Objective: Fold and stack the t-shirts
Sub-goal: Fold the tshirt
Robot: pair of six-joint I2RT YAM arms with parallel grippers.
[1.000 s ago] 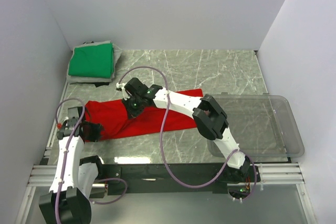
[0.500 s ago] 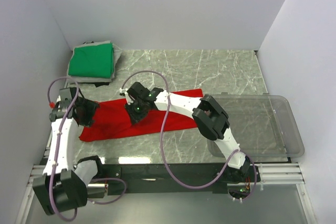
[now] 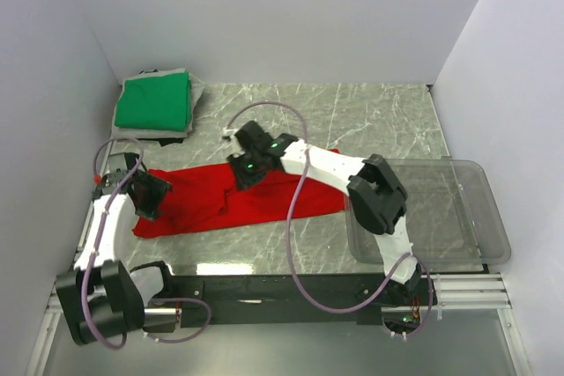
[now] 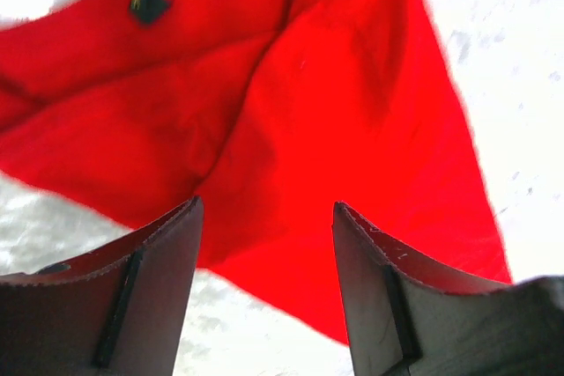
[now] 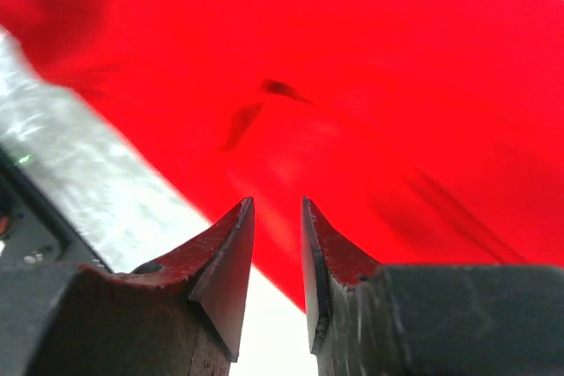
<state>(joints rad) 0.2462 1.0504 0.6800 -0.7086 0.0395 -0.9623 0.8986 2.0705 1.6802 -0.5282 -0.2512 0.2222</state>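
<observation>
Red shirt [image 3: 203,204], rumpled on table [image 3: 352,112]. Left tool [image 4: 264,209] spread; right tool [image 5: 270,204] nearly together, pinch unclear. Edges are to be gripped squarely.

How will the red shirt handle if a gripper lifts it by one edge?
Probably floppy: the red shirt lies flat and creased on the table, so it should drape and unfold. Likely light, since the left wrist view shows thin folds. A push would probably bunch it rather than slide it.
</observation>
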